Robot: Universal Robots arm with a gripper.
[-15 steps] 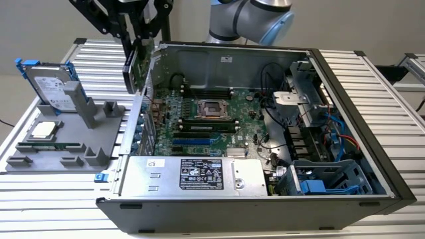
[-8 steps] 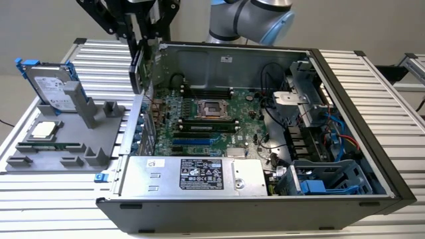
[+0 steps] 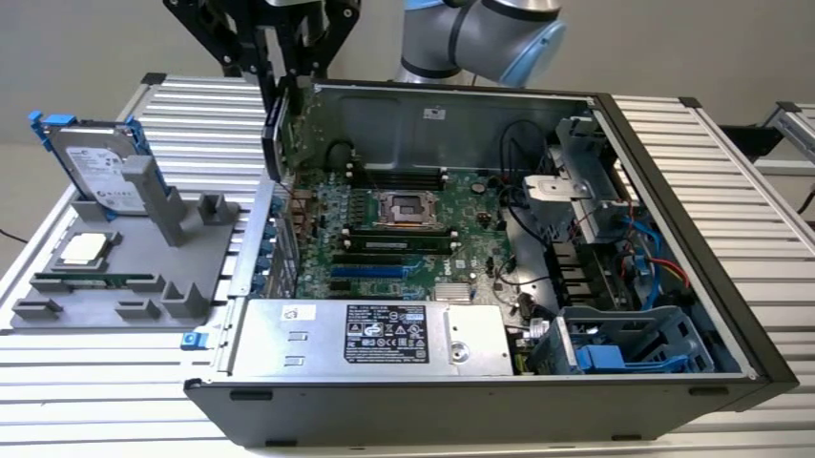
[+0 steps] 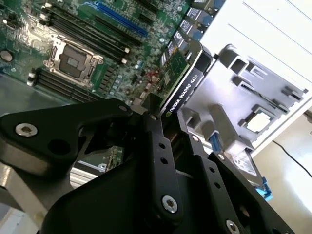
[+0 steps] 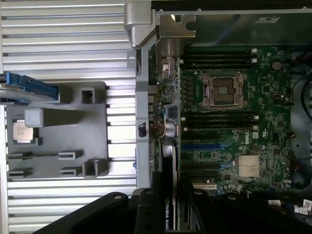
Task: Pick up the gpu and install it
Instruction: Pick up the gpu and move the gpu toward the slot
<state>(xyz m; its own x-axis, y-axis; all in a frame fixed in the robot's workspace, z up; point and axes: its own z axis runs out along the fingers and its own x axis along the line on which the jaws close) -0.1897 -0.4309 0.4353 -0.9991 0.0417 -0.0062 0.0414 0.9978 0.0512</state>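
Outside the open computer case (image 3: pixel 510 410), on the exterior view's left, a grey holder (image 3: pixel 153 258) sits on the ribbed tabletop (image 3: pixel 90 382). It carries an upright hard drive (image 3: pixel 95 167), a processor chip (image 3: pixel 82 250) and a thin memory stick (image 3: pixel 92 281). Just inside the case's wall on that side, the gripper (image 4: pixel 163 113) has its jaws clamped on the gpu (image 4: pixel 181 83), which hangs on edge above the motherboard (image 3: pixel 395 229). Along the case's near wall lies a silver power supply (image 3: pixel 369 334). A blue drive bay (image 3: pixel 612 355) sits toward the exterior view's right.
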